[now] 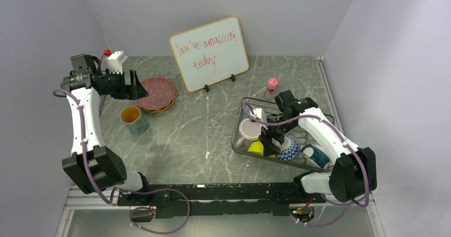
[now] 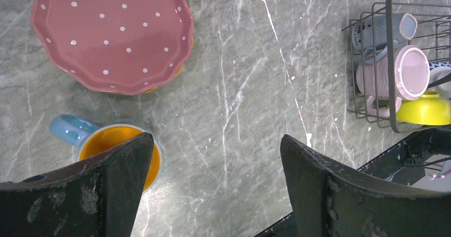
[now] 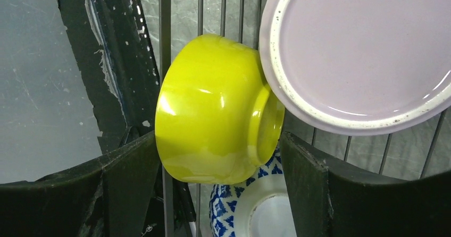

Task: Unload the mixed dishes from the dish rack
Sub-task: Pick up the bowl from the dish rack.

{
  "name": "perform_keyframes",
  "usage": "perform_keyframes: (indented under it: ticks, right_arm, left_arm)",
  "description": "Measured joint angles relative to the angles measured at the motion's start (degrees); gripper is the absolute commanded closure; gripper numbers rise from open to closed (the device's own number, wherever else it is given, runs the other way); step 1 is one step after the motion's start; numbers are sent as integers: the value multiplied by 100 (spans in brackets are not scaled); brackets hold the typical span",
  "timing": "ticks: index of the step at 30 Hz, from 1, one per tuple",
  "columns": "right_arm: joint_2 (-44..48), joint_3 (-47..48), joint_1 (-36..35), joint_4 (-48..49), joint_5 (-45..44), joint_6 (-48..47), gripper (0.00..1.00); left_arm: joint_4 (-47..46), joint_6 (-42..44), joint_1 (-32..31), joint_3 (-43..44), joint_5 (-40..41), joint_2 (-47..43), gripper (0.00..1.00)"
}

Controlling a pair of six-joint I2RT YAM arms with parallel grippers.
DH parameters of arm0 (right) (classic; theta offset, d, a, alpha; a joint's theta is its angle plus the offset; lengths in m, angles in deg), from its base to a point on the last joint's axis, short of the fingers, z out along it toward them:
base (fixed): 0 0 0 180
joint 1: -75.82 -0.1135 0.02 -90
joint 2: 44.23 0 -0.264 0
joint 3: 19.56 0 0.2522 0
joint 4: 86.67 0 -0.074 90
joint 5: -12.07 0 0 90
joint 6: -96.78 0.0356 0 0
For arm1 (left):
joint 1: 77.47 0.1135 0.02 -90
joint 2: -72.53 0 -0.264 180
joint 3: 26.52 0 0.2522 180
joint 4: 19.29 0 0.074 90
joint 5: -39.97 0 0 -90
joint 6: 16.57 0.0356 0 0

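- While the left arm [image 1: 85, 115] hangs over the far left of the grey marbled tabletop [image 1: 213, 125], its jaws stand wide open with only bare stone between them.
- Below those jaws, a cup [image 2: 119, 141] with a blue handle and an orange inside stands upright on the tabletop, partly hidden behind one finger in the left wrist view.
- Just beyond the cup lies the pink dotted plate [image 2: 111, 32]. It is stacked on the orange plate [image 2: 149, 90], which shows only as slivers at the rim.
- On the right side of the tabletop sits the dish rack [image 1: 237, 124], with the right arm [image 1: 324, 133] reaching down into it.
- The right jaws are parted and straddle the yellow bowl [image 3: 213, 104], one finger on each side. Whether the fingers touch the bowl I cannot tell.
- The yellow bowl lies tipped on its side at the rack's near left end, its foot against the rim of the lilac mug [image 3: 361, 45].
- The mug also lies on its side, its base facing the wrist camera.
- Under the yellow bowl, the blue-white patterned bowl [image 3: 223, 210] rests upside down in the rack.
- Further right in the rack lies the teal-white bowl [image 1: 315, 154].
- A smaller cup [image 2: 380, 32] stands upside down behind the mug.
- A whiteboard [image 1: 209, 51] with red writing stands at the back, and a small pink bottle [image 1: 272, 87] stands just beyond the rack.
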Motion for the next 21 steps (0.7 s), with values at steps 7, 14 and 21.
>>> perform_keyframes:
  ticks: [7,14,21]
  right_arm:
    - [-28,13,-31,-142,55,9,35]
    - [87,76,-31,-201,17,28,45]
    - [457,295,-31,-295,-39,96,53]
  left_arm:
    - [-24,-42,0,0,0,0,6]
    - [-105,-83,0,0,-22,0,6]
    - [-116,-101,0,0,-24,2,6]
